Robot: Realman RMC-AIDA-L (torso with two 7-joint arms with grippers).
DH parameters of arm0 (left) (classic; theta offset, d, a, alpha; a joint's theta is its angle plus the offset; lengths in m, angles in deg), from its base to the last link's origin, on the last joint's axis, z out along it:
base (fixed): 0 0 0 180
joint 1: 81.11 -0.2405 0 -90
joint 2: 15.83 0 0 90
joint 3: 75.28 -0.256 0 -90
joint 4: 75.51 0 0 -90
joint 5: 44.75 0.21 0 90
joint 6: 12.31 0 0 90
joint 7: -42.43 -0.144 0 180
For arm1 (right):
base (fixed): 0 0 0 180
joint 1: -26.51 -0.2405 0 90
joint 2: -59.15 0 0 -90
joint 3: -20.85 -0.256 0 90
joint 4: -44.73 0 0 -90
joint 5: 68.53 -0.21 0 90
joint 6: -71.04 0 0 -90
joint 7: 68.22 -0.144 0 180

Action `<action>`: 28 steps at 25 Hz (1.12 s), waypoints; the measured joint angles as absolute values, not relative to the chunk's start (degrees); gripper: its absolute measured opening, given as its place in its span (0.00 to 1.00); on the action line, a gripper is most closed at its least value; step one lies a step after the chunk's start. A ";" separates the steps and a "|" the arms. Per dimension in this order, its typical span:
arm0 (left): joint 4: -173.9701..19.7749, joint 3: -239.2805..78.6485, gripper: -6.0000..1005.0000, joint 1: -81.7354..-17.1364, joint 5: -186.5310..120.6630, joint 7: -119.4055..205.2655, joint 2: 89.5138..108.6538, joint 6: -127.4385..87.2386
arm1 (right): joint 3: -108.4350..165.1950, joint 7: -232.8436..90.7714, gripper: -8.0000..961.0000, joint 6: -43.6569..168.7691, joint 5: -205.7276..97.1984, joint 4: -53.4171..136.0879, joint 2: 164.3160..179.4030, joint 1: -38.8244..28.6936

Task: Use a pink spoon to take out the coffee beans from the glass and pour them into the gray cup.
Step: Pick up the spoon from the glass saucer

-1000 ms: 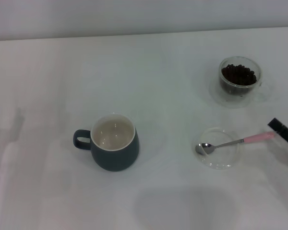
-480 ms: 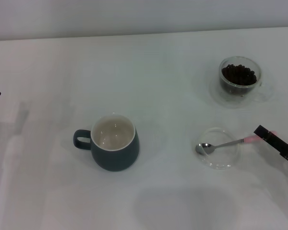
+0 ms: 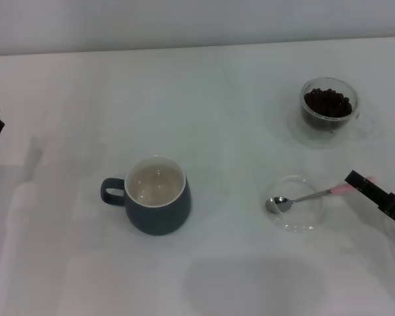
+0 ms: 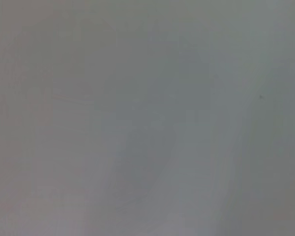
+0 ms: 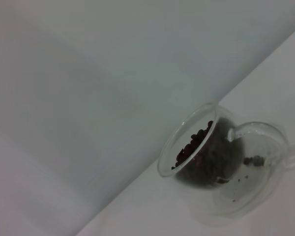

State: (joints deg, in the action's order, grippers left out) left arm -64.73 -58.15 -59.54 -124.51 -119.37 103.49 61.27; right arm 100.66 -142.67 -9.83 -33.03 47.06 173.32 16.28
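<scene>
While reaching: right gripper (image 3: pixel 376 194) sits at the pink spoon (image 3: pixel 301 196) handle.
Spoon lies: bowl away from it, toward the cup side.
Claw: cannot tell how open.

The spoon (image 3: pixel 301 197) is lying flat, its shiny metal bowl resting inside a shallow clear dish (image 3: pixel 299 220) and its stem reaching out over the rim toward the right, ending in a pale pink handle whose tip is showing past something dark. The glass (image 3: pixel 329 110) is standing upright farther back on the right, clear and double-walled, holding a heap of dark beans (image 3: pixel 327 102) that is filling much of its inner cup. The cup (image 3: pixel 158 195) is sitting upright well to the left of the spoon, dark blue-grey outside, cream-white inside, its loop handle pointing left.
</scene>
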 joint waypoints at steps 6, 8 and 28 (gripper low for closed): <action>-64.70 -58.45 0.88 -59.20 -124.31 -119.38 103.53 60.48 | 101.17 -143.23 0.48 -9.33 -33.03 47.05 173.28 16.11; -64.66 -58.54 0.88 -59.15 -124.25 -119.38 103.53 60.47 | 101.18 -143.23 0.47 -9.09 -33.03 47.06 173.27 16.11; -65.03 -58.28 0.88 -58.95 -124.38 -119.38 103.46 60.46 | 102.54 -144.30 0.03 -10.75 -33.03 46.95 172.82 16.16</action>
